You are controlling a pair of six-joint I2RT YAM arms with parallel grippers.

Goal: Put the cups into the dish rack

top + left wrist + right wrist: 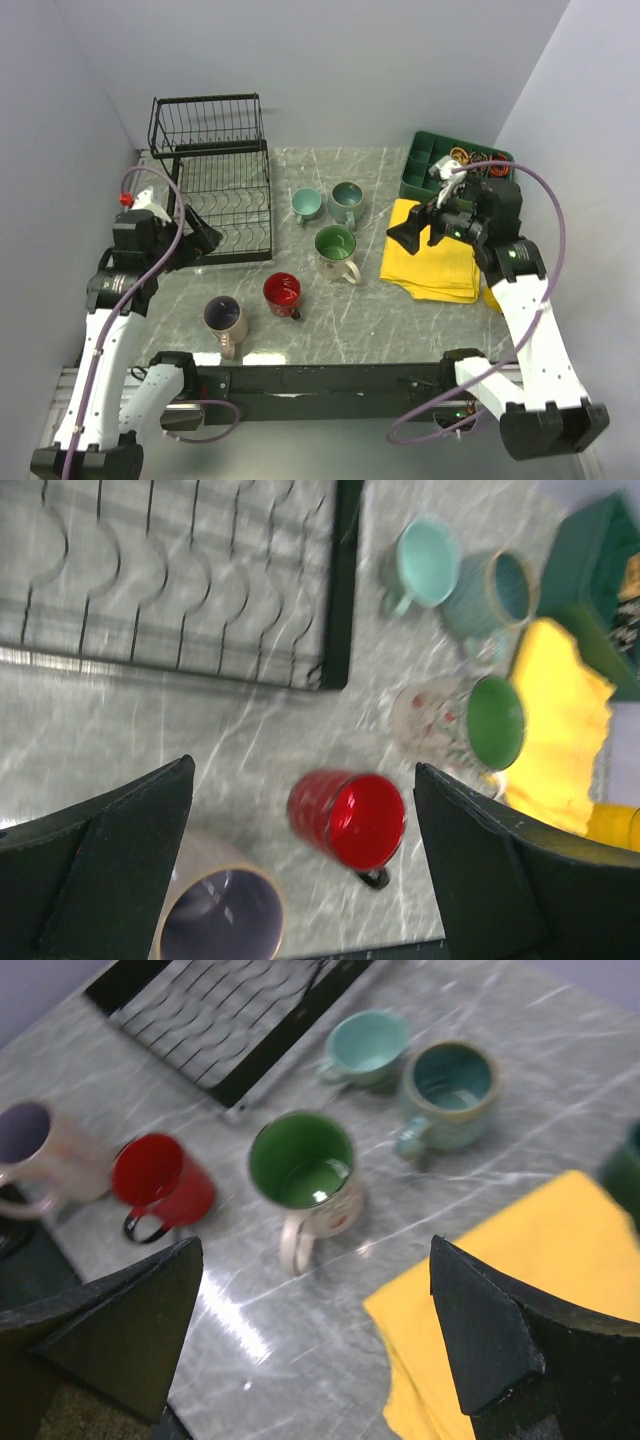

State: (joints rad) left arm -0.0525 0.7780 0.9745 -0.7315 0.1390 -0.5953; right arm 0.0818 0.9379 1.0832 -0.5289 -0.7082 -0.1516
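The black wire dish rack (pixel 210 180) stands at the back left with no cups in it. Five cups stand upright on the table: a light teal one (pixel 306 205), a darker teal one (pixel 347 200), a cream one with green inside (pixel 336 248), a red one (pixel 282 293) and a beige one with purple inside (pixel 224 317). A yellow cup (pixel 615 825) peeks out by the right arm. My left gripper (pixel 302 770) hangs open near the front edge of the dish rack. My right gripper (pixel 315 1245) is open above the table, near the green-inside cup (pixel 305 1175).
A folded yellow cloth (pixel 435 262) lies right of the cups. A green compartment tray (pixel 450 165) with small items stands at the back right. Grey walls close in on the left, back and right.
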